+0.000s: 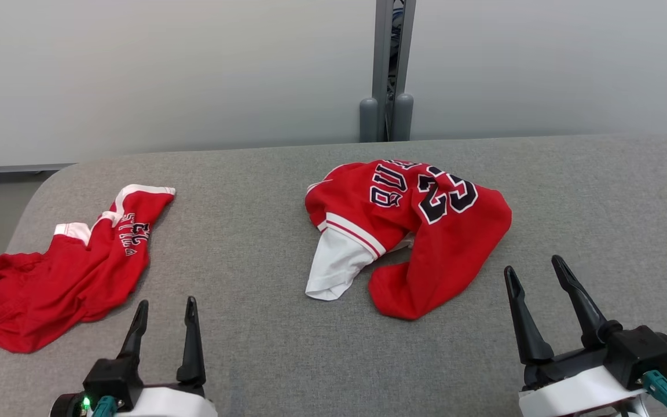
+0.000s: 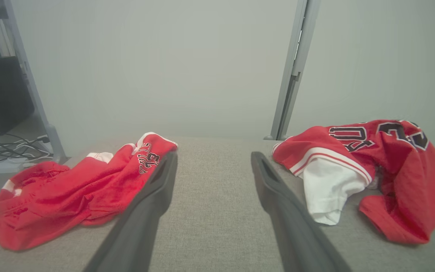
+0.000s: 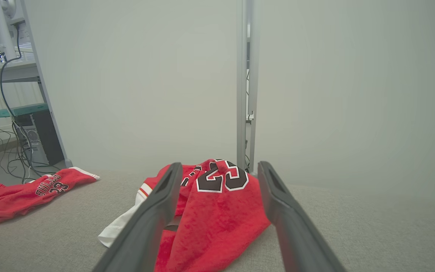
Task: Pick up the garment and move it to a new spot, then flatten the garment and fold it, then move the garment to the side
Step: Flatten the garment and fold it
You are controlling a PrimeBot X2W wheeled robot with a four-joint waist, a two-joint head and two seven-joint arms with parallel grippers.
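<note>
A crumpled red jersey garment (image 1: 420, 226) with black numbers and a white sleeve lies in the middle of the grey padded table (image 1: 252, 231); it also shows in the left wrist view (image 2: 391, 170) and the right wrist view (image 3: 217, 211). A second red garment, a pair of shorts (image 1: 67, 272) with white trim, lies bunched at the table's left. My left gripper (image 1: 167, 301) hovers open near the front edge, just right of the shorts (image 2: 81, 192). My right gripper (image 1: 533, 264) is open at the front right, beside the jersey's lower edge. Neither holds anything.
A pale wall with a grey metal post (image 1: 388, 69) stands behind the table. Floor, a shelf frame and cables (image 3: 13, 124) lie off the table's left edge. Bare grey surface stretches between the two garments and to the jersey's right.
</note>
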